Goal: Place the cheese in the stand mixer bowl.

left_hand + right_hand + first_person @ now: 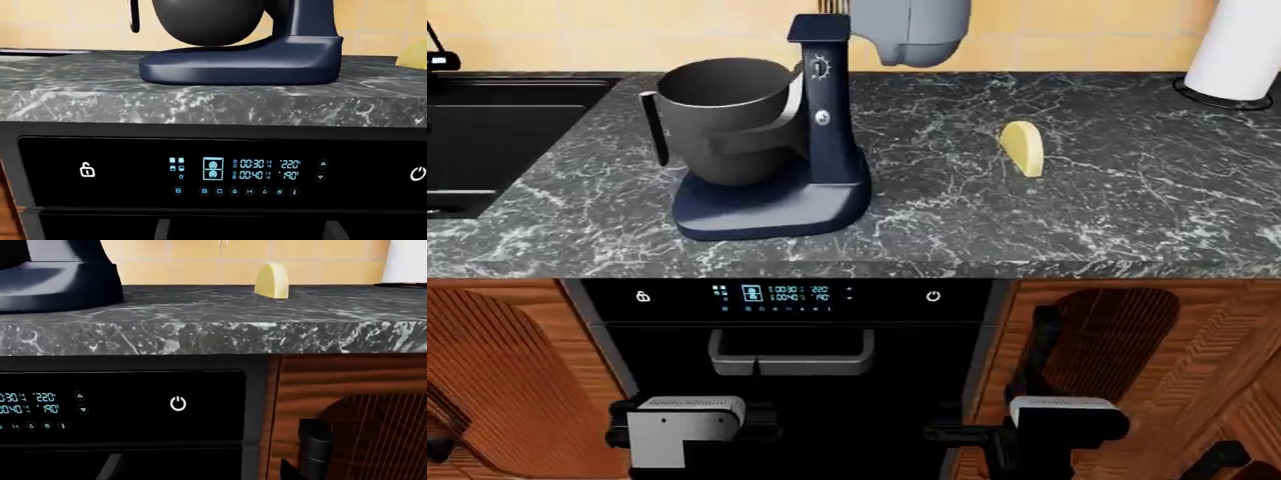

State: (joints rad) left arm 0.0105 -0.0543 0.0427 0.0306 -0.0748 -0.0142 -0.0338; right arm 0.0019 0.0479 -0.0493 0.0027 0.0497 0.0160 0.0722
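Note:
The pale yellow cheese [1024, 147] stands on the dark marble counter [1121, 215], right of the mixer; it also shows in the right wrist view [271, 281]. The dark grey stand mixer bowl [723, 120] sits on the navy blue stand mixer [825, 140], handle to the left. The left wrist view shows the bowl's underside [207, 22] and the mixer base [253, 62]. My left gripper [767, 418] and right gripper [941, 432] hang low in front of the oven door, well below the counter. Their white housings stand out against the dark door.
A black oven with a lit control panel [787, 295] sits under the counter, with wooden cabinet doors [1148, 350] on both sides. A black sink [494, 130] is at the far left. The mixer's light grey head is raised. A white paper roll [1234, 45] stands at the back right.

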